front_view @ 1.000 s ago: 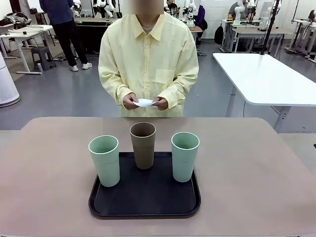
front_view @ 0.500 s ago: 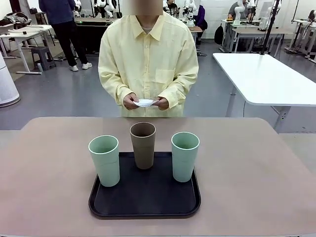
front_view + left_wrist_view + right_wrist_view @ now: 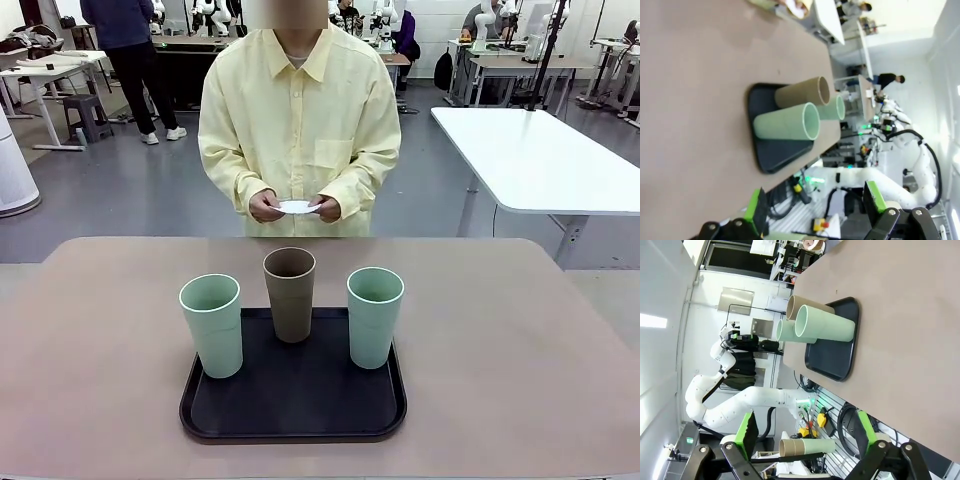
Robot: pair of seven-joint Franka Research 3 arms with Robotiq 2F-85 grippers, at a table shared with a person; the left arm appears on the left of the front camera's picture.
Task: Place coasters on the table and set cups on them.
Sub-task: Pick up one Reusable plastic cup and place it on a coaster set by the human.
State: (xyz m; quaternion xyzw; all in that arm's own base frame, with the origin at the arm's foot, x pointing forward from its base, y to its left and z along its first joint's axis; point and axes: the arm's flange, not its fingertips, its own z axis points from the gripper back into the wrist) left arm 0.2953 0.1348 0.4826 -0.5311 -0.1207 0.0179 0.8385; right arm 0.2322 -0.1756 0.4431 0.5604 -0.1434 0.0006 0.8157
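My left gripper (image 3: 816, 200) and right gripper (image 3: 806, 429) have fingers spread, gripping nothing. Ahead of the fingertips, the brown cup (image 3: 289, 294) and two mint cups (image 3: 212, 325) stand upright on the black tray (image 3: 293, 415), long axes vertical, mouths up. Beyond, the person's hands (image 3: 263, 206) hold the coasters (image 3: 298, 207).

One black tray (image 3: 293, 405) is carrying two mint green cups (image 3: 211, 325), at its 9 and 3 o'clock, and one brown cup (image 3: 289, 293) at 12 o'clock. One person (image 3: 300, 110) is holding white coasters (image 3: 297, 207), possibly several stacked.
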